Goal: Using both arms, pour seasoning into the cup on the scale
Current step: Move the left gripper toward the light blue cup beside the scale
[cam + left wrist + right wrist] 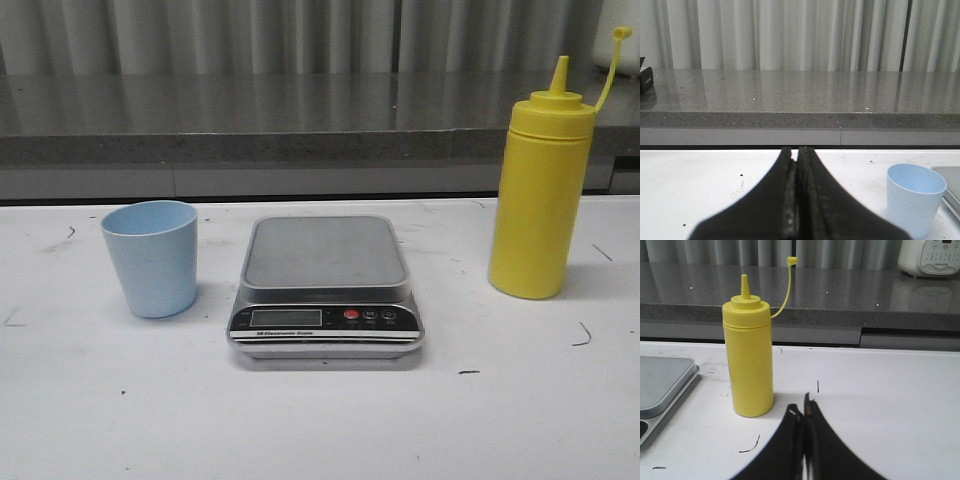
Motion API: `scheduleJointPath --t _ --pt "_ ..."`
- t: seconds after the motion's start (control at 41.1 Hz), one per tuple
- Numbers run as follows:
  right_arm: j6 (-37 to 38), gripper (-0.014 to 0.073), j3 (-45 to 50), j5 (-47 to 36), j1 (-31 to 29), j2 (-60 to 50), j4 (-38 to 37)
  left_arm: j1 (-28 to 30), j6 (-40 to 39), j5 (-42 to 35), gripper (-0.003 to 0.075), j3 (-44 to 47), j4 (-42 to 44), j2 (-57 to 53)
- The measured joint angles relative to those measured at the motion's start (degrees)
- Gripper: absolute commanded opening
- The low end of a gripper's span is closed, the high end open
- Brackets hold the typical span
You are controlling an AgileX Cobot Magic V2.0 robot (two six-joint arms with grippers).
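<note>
The pale blue cup [151,257] stands upright on the white table, left of the scale [325,285], whose steel platform is bare. The yellow seasoning bottle [538,195] stands upright to the scale's right, nozzle uncapped, its cap hanging on the strap. Neither arm shows in the front view. My left gripper [796,152] is shut with nothing in it, and the cup [914,197] stands apart from it to one side. My right gripper [803,407] is shut and empty, a little short of the bottle [748,357] and beside it.
A grey stone counter [250,125] runs along the table's far edge, with a curtain behind it. A white appliance [930,257] sits on that counter at the right. Small black marks dot the table [320,420].
</note>
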Motion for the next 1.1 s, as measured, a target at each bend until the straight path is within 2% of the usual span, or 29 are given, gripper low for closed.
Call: scheduleJointPath --t 0.828,0.949,1.022,1.095 --pt "0.0 -0.0066 0.0 -0.3 0.0 0.0 0.0 0.0 0.0 -0.3 -0.0020 0.0 0.0 0.0" --pt "0.0 -0.0066 0.0 -1.5 0.0 0.0 0.0 0.0 0.0 -2.6 -0.0020 0.0 0.0 0.0" --pt "0.0 -0.0066 -1.8 0.1 0.0 0.0 0.0 0.0 0.0 -3.4 -0.0020 -0.4 -0.5 0.0" --pt "0.0 -0.0066 -6.3 2.8 0.0 0.0 0.0 0.0 0.0 -0.3 -0.0020 -2.7 -0.5 0.0"
